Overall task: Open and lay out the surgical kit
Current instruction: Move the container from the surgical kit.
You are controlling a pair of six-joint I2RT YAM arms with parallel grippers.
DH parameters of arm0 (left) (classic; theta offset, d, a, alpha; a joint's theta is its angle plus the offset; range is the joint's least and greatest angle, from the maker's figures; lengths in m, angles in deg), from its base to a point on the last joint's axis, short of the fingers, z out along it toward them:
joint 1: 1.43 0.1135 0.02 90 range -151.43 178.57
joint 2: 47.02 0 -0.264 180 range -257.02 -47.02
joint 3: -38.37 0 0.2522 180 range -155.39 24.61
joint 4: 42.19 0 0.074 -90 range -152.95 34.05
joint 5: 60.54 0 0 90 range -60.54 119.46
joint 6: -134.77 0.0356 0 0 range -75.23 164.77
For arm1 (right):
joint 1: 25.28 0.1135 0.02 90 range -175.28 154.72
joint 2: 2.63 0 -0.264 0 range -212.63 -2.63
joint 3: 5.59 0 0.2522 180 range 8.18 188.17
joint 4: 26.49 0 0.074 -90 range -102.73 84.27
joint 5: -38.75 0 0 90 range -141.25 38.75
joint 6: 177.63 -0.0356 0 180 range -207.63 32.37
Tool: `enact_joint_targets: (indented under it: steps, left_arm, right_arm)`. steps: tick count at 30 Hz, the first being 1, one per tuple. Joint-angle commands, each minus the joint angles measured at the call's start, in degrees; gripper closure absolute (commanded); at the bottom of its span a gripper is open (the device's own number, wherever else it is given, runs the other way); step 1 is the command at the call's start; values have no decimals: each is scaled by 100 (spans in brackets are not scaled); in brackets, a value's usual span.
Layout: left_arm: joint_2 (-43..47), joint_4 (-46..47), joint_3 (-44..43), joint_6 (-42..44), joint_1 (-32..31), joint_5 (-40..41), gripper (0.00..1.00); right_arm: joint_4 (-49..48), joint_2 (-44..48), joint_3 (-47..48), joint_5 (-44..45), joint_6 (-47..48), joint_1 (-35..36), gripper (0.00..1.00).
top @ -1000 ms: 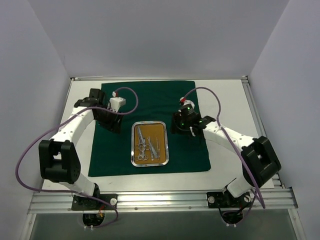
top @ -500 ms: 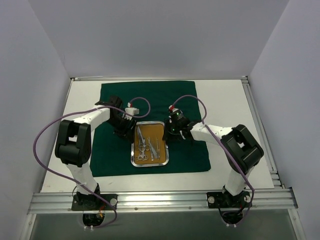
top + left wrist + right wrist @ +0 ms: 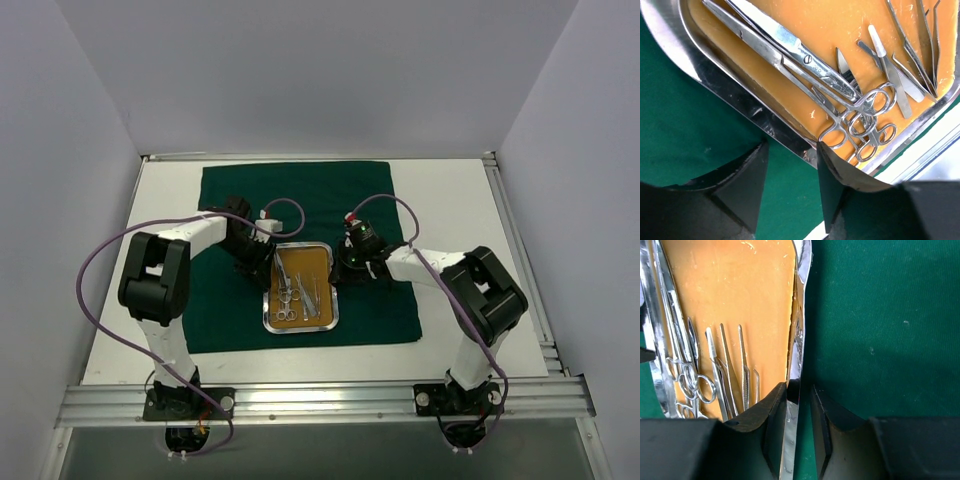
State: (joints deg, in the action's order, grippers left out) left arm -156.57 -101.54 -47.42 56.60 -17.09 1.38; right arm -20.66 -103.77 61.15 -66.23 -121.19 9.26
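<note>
Right gripper [image 3: 799, 387] first: its jaws are only narrowly parted and sit astride the right rim of the steel tray [image 3: 801, 315], one finger inside over the orange floor and one outside on the green cloth [image 3: 880, 330]. There's a sliver of cloth showing by the outer finger, so we'd call it not yet clamped.

The left gripper [image 3: 792, 150] is spread much wider, with the tray's left rim just ahead of the gap.

Our worries:
- That rim is thin and polished, so a shallow pinch could slip off.
- If one side lifts before the other, the tray tips and the scissors [image 3: 790, 42], ring-handled forceps [image 3: 865, 107] and tweezers [image 3: 745, 370] slide into a pile.
- The outer fingers could snag the cloth and drag it along.

Pose-wise, both arms reach inward from their bases, left arm [image 3: 185, 235] and right arm [image 3: 430, 265], wrists low and pointed at the tray in the middle of the spread cloth.
</note>
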Motion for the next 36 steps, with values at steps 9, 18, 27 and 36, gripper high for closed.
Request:
enact_joint_targets:
  steps: [9,18,27,36]
  left_arm:
    - [-391,199,-30,-58,-16,-524,52]
    - [-479,94,-83,-32,-7,-611,78]
    - [-189,-108,-303,-32,45,-761,98]
    - [-66,-223,-584,-120,212,-822,98]
  right_arm:
    - [-1018,-344,-507,-655,-405,-238,85]
    - [-983,-292,-428,-708,-467,-238,100]
    - [-816,-222,-121,-980,-643,-334,100]
    - [-439,-318,415,-1077,-634,-466,100]
